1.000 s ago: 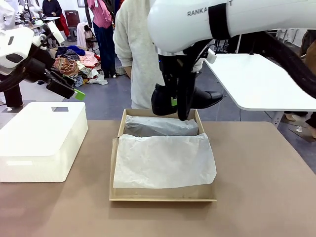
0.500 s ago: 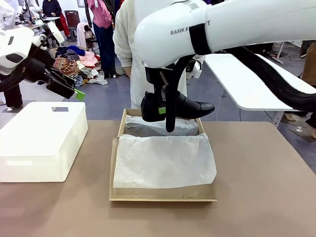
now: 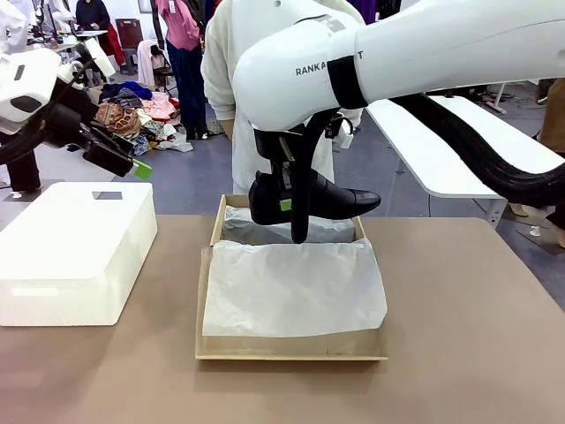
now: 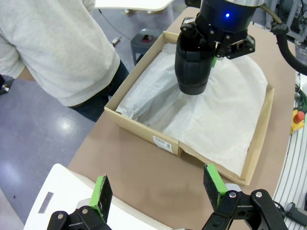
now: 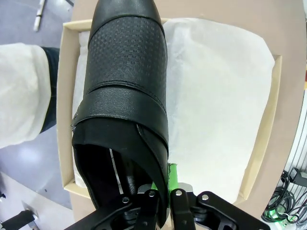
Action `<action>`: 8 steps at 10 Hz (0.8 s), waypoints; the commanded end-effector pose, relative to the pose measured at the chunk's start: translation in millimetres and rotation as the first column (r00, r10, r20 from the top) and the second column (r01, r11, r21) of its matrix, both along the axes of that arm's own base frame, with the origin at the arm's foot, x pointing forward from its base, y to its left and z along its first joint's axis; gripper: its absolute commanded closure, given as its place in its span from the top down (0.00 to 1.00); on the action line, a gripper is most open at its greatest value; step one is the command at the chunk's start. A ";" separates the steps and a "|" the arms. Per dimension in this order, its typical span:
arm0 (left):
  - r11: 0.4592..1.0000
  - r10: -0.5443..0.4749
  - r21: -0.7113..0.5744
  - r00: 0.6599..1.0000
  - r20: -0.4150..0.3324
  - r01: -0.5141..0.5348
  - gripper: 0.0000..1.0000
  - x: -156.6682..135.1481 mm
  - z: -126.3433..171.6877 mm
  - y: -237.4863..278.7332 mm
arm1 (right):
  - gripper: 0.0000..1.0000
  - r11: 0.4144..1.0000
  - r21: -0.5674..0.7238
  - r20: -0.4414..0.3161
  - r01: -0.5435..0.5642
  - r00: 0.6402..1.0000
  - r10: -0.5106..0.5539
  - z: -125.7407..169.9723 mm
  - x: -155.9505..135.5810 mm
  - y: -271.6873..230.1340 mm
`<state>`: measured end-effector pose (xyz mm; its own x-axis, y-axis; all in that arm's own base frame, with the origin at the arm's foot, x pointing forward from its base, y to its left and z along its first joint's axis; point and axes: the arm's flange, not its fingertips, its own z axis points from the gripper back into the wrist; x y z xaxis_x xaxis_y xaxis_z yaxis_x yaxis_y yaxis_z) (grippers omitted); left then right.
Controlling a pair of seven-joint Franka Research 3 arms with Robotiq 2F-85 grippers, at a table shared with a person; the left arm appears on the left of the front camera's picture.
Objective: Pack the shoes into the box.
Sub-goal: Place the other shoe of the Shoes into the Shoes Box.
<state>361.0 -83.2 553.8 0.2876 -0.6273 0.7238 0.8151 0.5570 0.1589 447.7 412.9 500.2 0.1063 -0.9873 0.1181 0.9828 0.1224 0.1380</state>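
Right gripper (image 3: 293,212): pinched tight on heel-end rim of one black shoe (image 3: 340,196), hanging above far end of box (image 3: 291,349), toe toward box's right side. White tissue paper (image 3: 291,291) spread inside box. Left gripper (image 3: 132,165): jaws wide apart, holding nothing, raised well left of box. Counted: one shoe, one box, two grippers, one white block (image 3: 75,247) left of box, one person (image 3: 229,79) behind box's far end.
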 end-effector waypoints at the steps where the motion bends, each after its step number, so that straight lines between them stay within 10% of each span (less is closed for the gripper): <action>1: 1.000 -0.016 -0.012 1.000 0.004 0.016 1.00 -0.2 -1.6 1.5 | 0.00 1.000 0.006 0.010 -0.001 1.000 0.001 4.8 -0.8 -0.7; 8: 1.000 -0.016 -0.012 1.000 0.004 0.016 1.00 -0.2 -1.6 1.5 | 0.00 0.988 0.050 0.003 0.148 0.989 -0.148 -16.5 9.4 55.2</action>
<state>361.0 -83.2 553.8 0.2876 -0.6272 0.7238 0.8151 0.5571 0.1589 450.0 454.9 476.9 -0.0057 -0.9974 0.0712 0.9929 0.0029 0.1193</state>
